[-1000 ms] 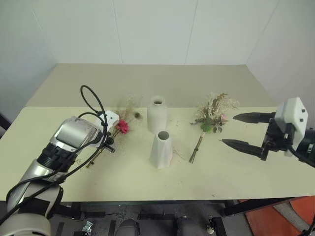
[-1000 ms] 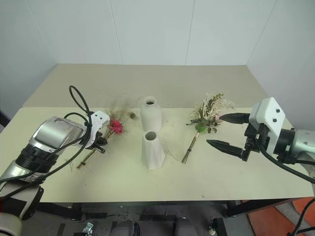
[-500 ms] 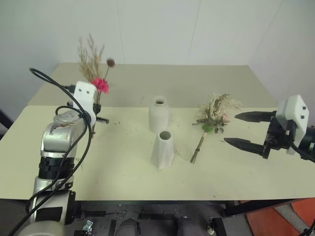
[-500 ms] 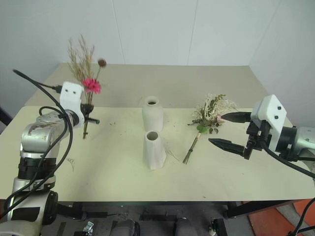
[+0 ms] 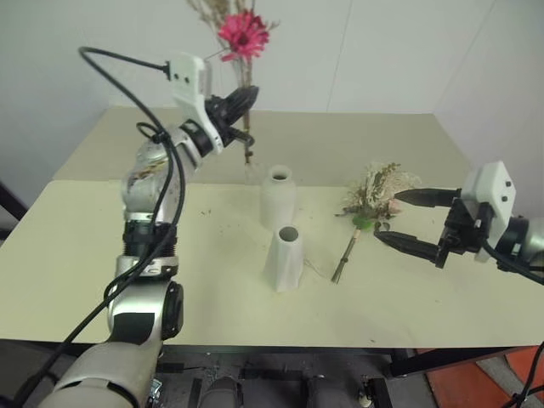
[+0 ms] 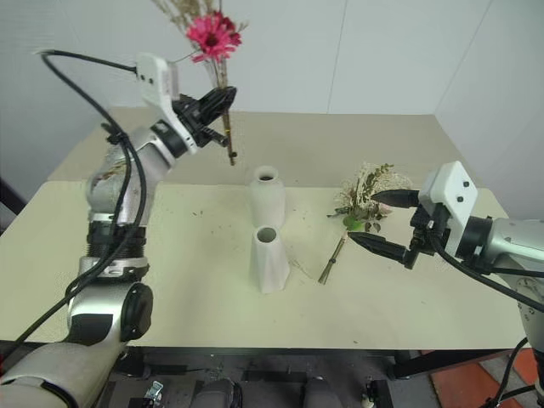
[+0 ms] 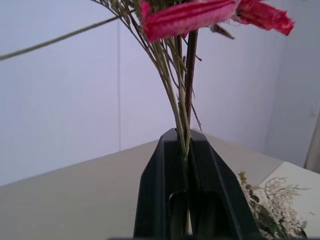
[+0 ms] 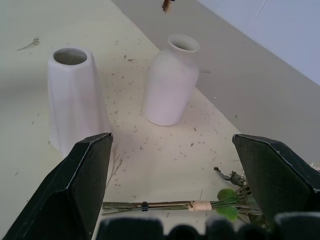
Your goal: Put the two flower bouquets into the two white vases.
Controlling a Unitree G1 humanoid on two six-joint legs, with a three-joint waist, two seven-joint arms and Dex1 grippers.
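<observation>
My left gripper (image 5: 240, 100) is shut on the stems of the slim bouquet (image 5: 244, 32) and holds it upright in the air. Its pink bloom is on top, and its stem ends (image 5: 248, 155) hang above and to the left of the rounded white vase (image 5: 277, 197). In the left wrist view the fingers (image 7: 165, 170) pinch the stems (image 7: 182, 120). The cone-shaped white vase (image 5: 285, 257) stands in front of the rounded one. The cream-white and green bouquet (image 5: 374, 194) lies on the table to their right. My right gripper (image 5: 398, 219) hovers open beside its blooms, holding nothing.
The pale table (image 5: 212, 297) has scattered plant crumbs around the vases. A lower beige surface (image 5: 357, 136) lies behind it, against the white wall. In the right wrist view the tied stem (image 8: 165, 205) of the lying bouquet runs across between my open fingers (image 8: 80, 185).
My left arm lifted the slim bouquet off the table's left side, swung it upright, and carried it up and right toward the rounded vase. The right gripper stayed put, still open.
</observation>
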